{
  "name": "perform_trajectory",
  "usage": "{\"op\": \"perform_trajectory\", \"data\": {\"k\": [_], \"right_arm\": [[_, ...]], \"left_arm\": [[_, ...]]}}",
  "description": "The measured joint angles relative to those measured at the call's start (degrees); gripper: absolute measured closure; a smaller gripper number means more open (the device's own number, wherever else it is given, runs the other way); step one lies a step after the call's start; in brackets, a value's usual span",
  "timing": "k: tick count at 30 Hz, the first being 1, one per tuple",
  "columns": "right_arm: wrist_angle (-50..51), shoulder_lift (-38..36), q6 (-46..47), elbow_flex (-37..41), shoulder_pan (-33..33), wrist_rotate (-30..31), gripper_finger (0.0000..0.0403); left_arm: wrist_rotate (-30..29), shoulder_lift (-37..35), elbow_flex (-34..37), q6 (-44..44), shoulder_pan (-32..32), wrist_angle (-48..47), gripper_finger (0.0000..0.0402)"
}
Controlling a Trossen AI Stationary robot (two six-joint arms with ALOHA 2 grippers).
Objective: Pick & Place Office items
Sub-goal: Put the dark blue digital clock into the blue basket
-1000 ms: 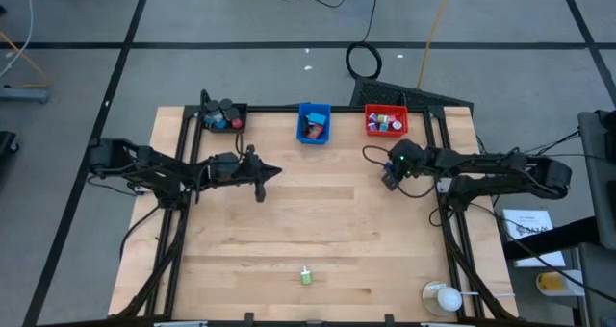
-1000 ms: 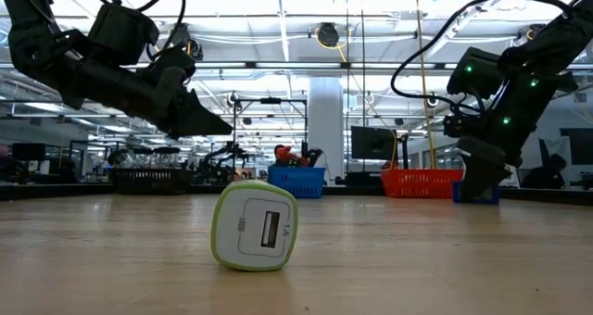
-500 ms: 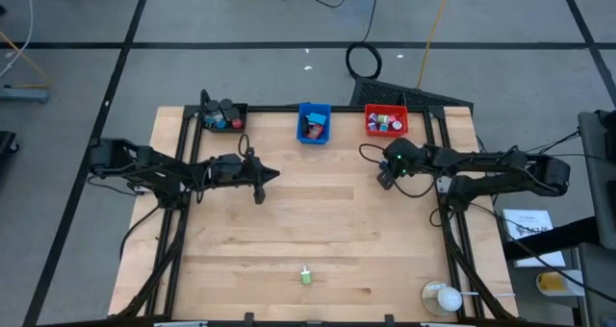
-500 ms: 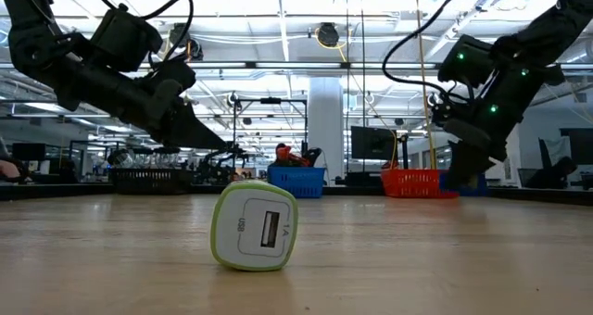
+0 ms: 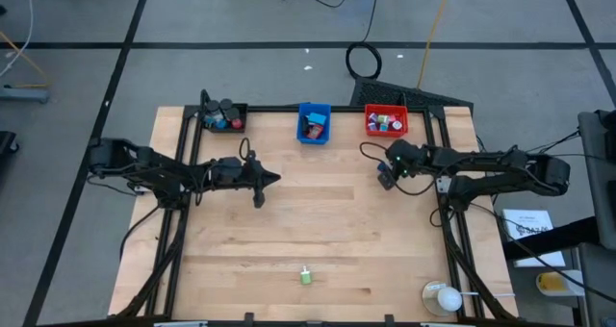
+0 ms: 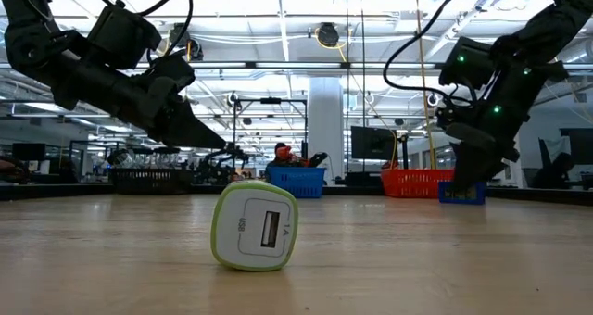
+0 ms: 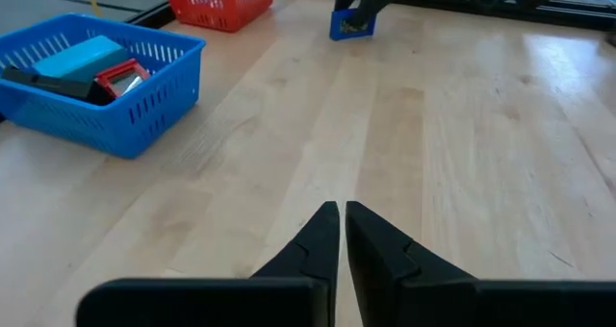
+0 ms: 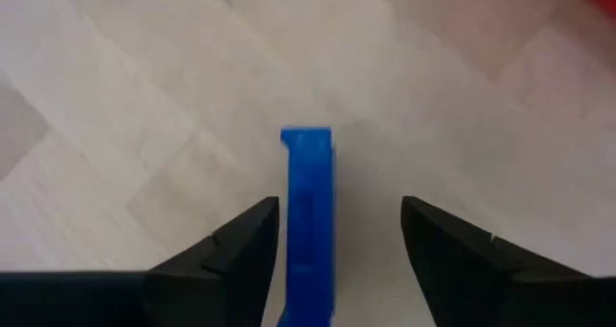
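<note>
My right gripper [image 8: 339, 233] sits low over the table near the red bin [image 5: 386, 122], its fingers spread with a small blue piece [image 8: 308, 202] standing between them, nearer one finger and not clearly pinched. It is a thin, flat-sided block of saturated blue, standing on edge on the wood; in the left wrist view it [image 7: 350, 25] shows beside the far gripper. I judge it light, stiff and smooth plastic, so it could tip or skate if one pad meets it first; I would close squarely on its two broad faces, low and centred. My left gripper [image 7: 342, 233] hangs above bare wood near the blue bin [image 7: 96, 91], fingers pressed together and holding nothing. A white charger with a green rim [image 6: 255, 226] lies at the near table edge, well apart from both arms.
</note>
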State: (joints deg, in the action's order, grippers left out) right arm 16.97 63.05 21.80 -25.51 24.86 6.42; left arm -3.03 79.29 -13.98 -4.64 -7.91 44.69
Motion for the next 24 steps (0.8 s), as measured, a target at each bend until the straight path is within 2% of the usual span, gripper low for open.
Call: {"op": "perform_trajectory", "data": {"k": [4,12,19,24], "right_arm": [[1.7,0.0,0.3,0.0,-0.3,-0.5,0.0228],[-1.3,0.0,0.3,-0.8,-1.9,-3.7,0.036],[-10.4,1.3,-0.4,-9.1,-5.4,-3.6,0.036],[-13.2,11.8,-4.0,-20.2,-3.8,-3.5,0.036]], "left_arm": [[-0.1,0.0,0.0,0.1,0.2,0.0,0.0372],[-6.6,0.0,0.0,0.5,0.2,0.3,0.0371],[-7.1,0.0,3.0,1.4,0.2,7.1,0.0371],[-7.1,0.0,3.8,1.3,0.2,8.7,0.0371]]}}
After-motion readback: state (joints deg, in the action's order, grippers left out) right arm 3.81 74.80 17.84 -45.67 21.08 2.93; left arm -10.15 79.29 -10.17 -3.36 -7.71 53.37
